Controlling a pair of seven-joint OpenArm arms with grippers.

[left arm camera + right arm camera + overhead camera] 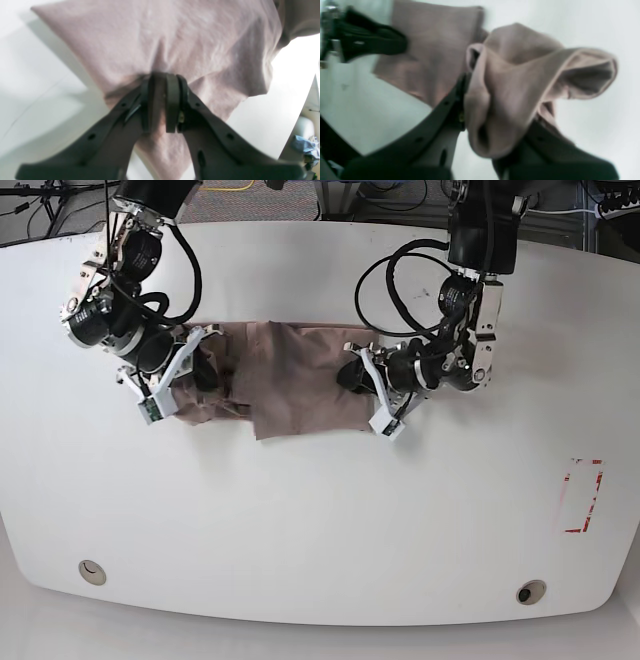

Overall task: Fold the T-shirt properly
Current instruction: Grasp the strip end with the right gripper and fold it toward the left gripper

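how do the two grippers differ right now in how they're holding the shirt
The left gripper pinches a thin, flat edge of the T-shirt, jaws nearly together; the right gripper clamps a thick, bunched wad spilling over its fingers. In the base view, left grips the shirt's right end, right its left end. Both are shut on cloth.

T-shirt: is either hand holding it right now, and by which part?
Both. The left hand pinches one end edge of the T-shirt; the right hand is shut on a bunched wad at the opposite end. Which garment parts, cannot tell.
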